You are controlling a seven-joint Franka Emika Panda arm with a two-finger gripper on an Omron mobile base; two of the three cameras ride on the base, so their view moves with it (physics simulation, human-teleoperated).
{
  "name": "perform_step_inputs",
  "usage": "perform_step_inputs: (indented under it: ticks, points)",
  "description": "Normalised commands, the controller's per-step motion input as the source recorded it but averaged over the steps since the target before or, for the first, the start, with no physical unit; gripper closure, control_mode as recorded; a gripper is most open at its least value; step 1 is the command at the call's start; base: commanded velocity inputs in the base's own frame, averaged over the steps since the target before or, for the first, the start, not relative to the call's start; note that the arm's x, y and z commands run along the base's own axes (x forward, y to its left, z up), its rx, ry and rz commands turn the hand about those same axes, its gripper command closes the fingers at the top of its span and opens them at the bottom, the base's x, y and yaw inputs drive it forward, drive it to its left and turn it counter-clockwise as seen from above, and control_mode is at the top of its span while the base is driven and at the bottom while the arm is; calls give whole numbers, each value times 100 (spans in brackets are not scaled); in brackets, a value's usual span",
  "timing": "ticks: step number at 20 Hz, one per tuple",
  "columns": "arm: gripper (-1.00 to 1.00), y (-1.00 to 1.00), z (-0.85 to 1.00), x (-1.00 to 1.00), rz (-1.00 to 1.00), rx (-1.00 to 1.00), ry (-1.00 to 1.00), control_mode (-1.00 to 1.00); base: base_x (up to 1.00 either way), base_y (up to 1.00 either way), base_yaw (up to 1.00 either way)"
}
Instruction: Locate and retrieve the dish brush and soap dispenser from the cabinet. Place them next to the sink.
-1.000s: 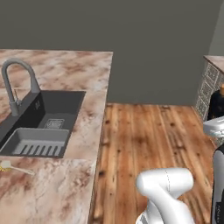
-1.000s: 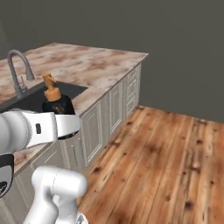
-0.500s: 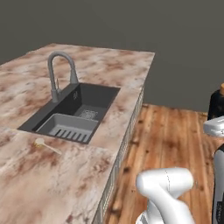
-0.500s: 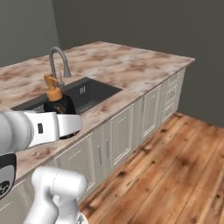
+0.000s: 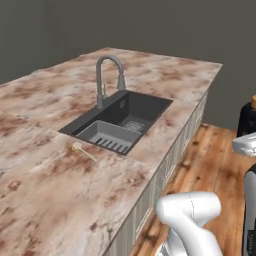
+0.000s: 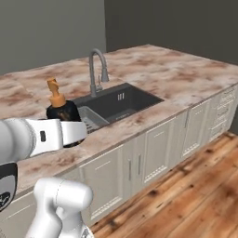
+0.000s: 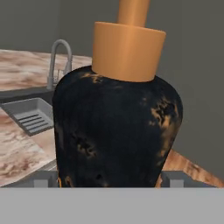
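Observation:
My gripper [image 7: 109,180] is shut on the soap dispenser [image 7: 118,131], a squat black bottle with a copper-orange pump. The bottle is held upright in the air, off the counter's front edge. The soap dispenser [image 6: 62,111] stands above my white hand in the right base view, and the soap dispenser [image 5: 247,120] shows at the right edge of the left base view. The tiny cream dish brush [image 5: 80,150] lies on the marble counter just in front of the sink [image 5: 125,120], close to its grey rack [image 5: 107,137]. The cabinet is under the counter.
A grey gooseneck tap [image 5: 102,80] rises behind the black sink [image 6: 116,102]. The marble counter [image 5: 45,200] runs wide around the basin, over cream cupboard fronts [image 6: 153,158]. Wooden floor [image 6: 195,195] lies to the right.
The whole picture has shifted as the base moved: the sink counter now sits nearer and more central. The soap dispenser stays in my gripper.

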Motion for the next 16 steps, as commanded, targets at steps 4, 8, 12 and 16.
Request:
perform_step_inputs:
  ticks: [4,8,12,16]
  points:
    - [100,0,0,0,0,0,0,100,-10,39,34]
    - [100,0,0,0,0,0,0,100,-10,34,38]
    - [100,0,0,0,0,0,0,100,-6,28,39]
    - [100,0,0,0,0,0,0,100,0,49,26]
